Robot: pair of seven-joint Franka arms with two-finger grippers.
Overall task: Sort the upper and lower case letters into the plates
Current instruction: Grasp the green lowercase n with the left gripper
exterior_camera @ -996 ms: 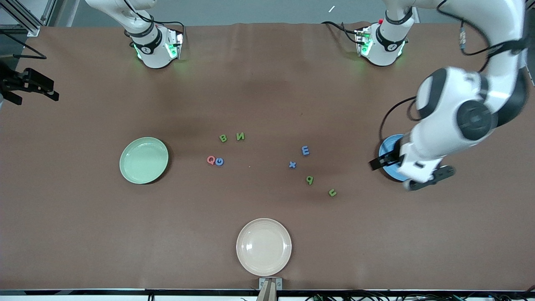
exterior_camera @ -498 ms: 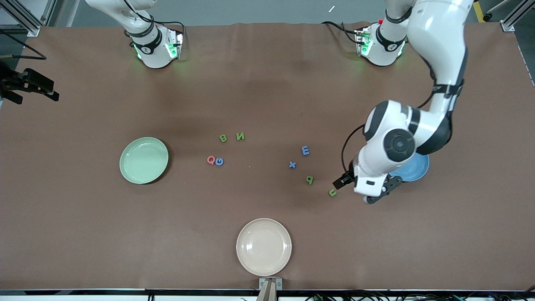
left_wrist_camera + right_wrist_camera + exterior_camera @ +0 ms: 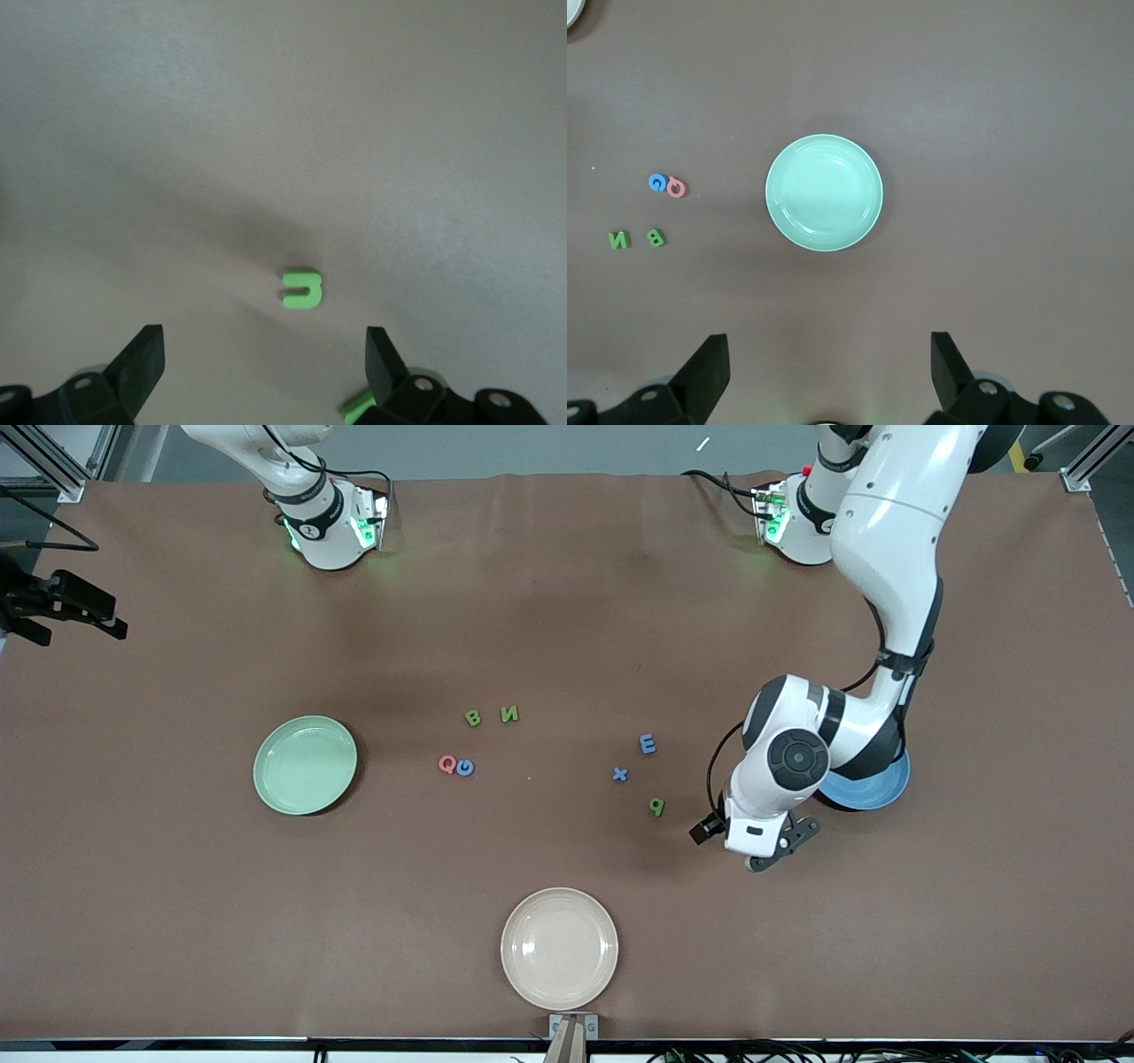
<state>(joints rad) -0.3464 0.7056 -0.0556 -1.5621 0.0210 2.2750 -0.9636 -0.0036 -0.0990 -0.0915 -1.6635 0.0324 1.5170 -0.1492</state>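
Right now the left tool (image 3: 263, 354) hangs over the little green u (image 3: 302, 289), with its two fingers wide apart and nothing between them. The u lies flat on the brown desk (image 3: 567, 602), just nearer the front camera than the green p (image 3: 656, 807). In the front view the arm hides the u.

None of the letters is in a plate yet. The blue x (image 3: 620, 774) and blue E (image 3: 648, 744) lie near the p. The green B (image 3: 473, 718) and N (image 3: 509, 714) sit side by side in the middle of the desk, and the pink-red Q (image 3: 447, 763) touches the blue G (image 3: 465, 767) a bit nearer the camera. The mint green plate (image 3: 305, 764) sits toward the right arm's end. The blue plate (image 3: 864, 788) sits toward the left arm's end, partly under the left arm. A cream plate (image 3: 559, 948) sits close to the front camera.

The right tool (image 3: 830, 354) is open too, and waits high over the mint green plate.

What could go wrong? The u is very small and low. If the left tool comes down a bit off to one side, a finger may land on the u or push it away. If the fingers close too high, they may miss it or squeeze only its edge, and the u could pop out.
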